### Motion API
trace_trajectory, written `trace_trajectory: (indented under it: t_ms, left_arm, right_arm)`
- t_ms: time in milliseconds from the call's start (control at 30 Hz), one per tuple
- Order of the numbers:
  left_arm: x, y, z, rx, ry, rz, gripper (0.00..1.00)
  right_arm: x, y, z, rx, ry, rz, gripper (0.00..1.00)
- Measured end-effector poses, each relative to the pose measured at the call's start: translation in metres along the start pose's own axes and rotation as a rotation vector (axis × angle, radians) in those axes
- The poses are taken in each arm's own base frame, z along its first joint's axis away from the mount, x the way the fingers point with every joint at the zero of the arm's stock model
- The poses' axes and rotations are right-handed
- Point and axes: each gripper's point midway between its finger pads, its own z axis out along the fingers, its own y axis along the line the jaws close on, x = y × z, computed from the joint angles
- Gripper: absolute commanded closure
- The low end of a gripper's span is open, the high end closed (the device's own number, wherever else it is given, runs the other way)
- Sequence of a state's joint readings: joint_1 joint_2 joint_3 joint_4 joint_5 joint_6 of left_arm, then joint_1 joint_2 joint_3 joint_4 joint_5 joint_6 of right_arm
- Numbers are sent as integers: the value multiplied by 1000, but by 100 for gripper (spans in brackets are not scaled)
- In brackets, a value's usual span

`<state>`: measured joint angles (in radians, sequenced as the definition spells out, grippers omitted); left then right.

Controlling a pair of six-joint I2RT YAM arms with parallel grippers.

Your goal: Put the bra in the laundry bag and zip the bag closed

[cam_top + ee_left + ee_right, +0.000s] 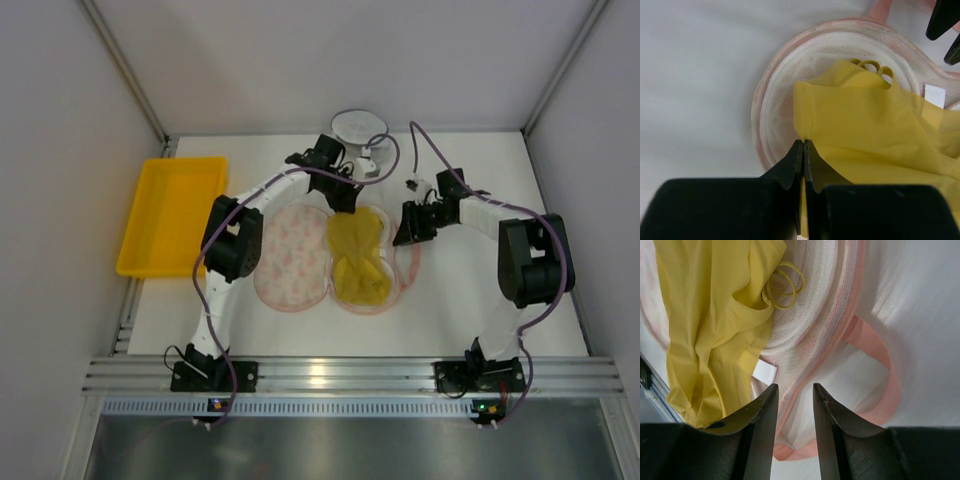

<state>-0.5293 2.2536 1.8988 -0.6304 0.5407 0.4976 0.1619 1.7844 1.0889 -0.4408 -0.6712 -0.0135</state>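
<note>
Black fingers (785,170) of the left gripper (803,146) fill the 6 o'clock edge of the left wrist view. They are pressed together with only a hairline slit between them. A hem of the bra (865,125) runs into that slit, so the tips are pinched on the yellow fabric.

Seen from above, this gripper sits at the 12 o'clock rim of the right half of the laundry bag (290,260). The bag lies opened flat on the white table (480,300), its two teardrop halves side by side.

Bra: bunched inside the right half, covering most of the mesh lining. The left half lies with its pink print facing up. Two thin strap rings (785,282) lie at the garment's edge, and a white label (764,372) sits at the bag's inner rim.

Right gripper (795,392): at 3 o'clock of the bag, fingers apart. The pink zip edging shows in the gap between them, and neither pad visibly touches it. A pink loop (875,350) extends from the bag toward 3 o'clock, flat on the table.

Yellow tray (170,215): well apart from the bag, at 9 o'clock.

Round bowl (358,125): at 12 o'clock, just beyond the left gripper.
</note>
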Motion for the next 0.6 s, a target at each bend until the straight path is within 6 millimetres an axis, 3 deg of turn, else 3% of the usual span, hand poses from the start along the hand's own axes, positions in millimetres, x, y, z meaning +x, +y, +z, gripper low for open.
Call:
trace_trajectory:
  t_ms: [267,600]
  left_arm:
    - [-24,-7,-3,28,-54,38,100]
    - [-37,-31,4,103,-87,75,100]
  right_arm:
    - [7,-2,11,-7,32,11,67]
    - [8,-1,11,-8,34,6,68]
